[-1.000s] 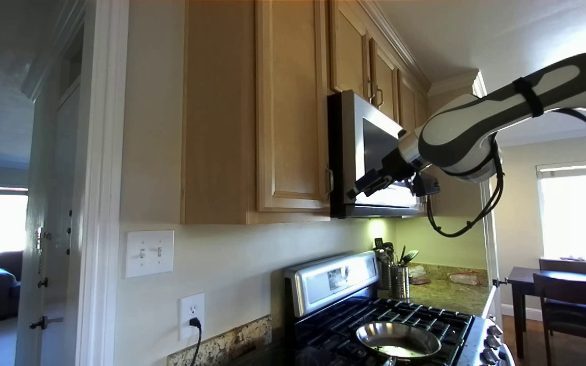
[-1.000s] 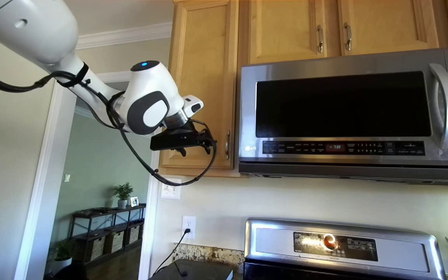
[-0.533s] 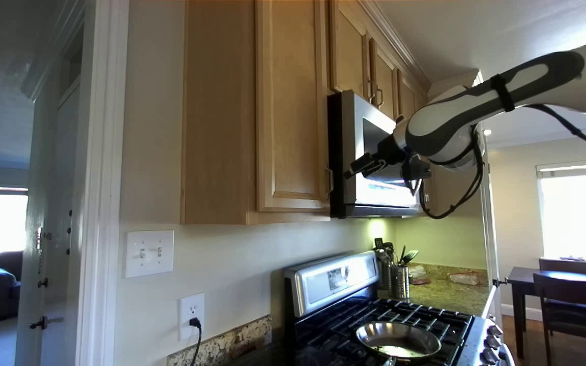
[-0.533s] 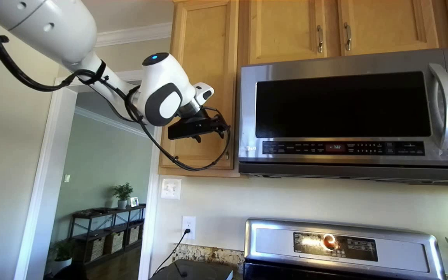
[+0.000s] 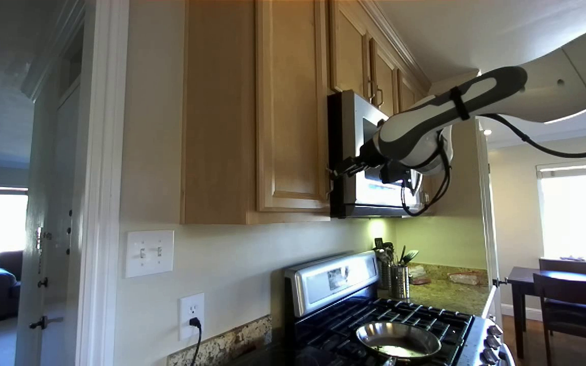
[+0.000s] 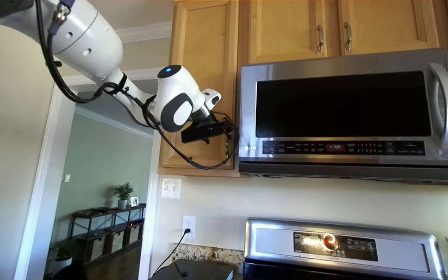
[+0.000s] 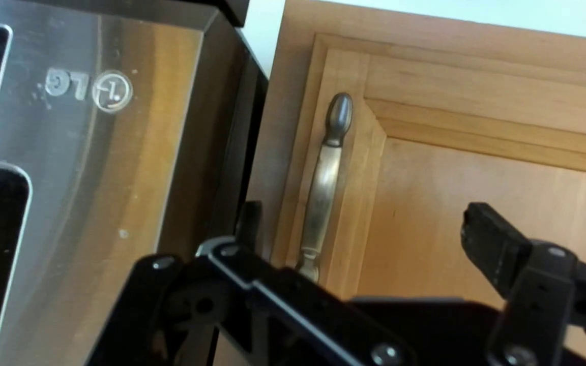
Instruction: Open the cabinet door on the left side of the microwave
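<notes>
Gripper (image 7: pixel 364 218) before closed cabinet door (image 7: pixel 476 188)

Gripper: fingers (image 7: pixel 496 249) spread wide, holding nothing.
Handle (image 7: pixel 322 195): metal bar on the door, seen between them in the wrist view; contact cannot be told.
Cabinet door: light wood, framed panel; just left of the microwave (image 6: pixel 344 105), stainless-fronted, in both exterior views.

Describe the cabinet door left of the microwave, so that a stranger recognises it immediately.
Facing the stove, find the steel-fronted microwave above. Directly left is the tall, closed wooden cabinet door. Unlike the doors over the microwave, this one reaches down alongside it.
</notes>
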Tool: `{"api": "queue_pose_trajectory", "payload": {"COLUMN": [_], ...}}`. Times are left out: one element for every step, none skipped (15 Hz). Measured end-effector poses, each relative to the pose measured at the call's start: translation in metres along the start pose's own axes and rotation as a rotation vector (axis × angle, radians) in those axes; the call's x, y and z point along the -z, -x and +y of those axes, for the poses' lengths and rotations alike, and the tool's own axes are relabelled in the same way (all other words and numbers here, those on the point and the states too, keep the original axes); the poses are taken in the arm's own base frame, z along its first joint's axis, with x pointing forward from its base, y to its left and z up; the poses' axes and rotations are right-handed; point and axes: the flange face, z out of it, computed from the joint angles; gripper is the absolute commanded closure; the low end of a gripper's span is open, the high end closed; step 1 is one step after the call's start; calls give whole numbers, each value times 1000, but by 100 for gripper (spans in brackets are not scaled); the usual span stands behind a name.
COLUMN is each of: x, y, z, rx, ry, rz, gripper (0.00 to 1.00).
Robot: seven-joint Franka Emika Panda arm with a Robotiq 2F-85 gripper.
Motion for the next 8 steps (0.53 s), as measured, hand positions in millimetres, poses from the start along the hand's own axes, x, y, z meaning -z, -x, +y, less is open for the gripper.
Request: {"api": "queue_pose_trajectory", "payload": {"x": [-4,-8,-10,-13,-15,-17,-19,-20], "y": [-4,-8,-12,-16,-19,-21,-22,-22], "z": [-1,-1,-1,0,2,4,7,11], "rx": [4,7,10,13,16,23,28,32], "ry": [-1,-2,-1,1,5,11,17,24], "rz": [6,13,20,26,32,34,33,32], "gripper": [0,0,0,11,28,33,40,47]}}
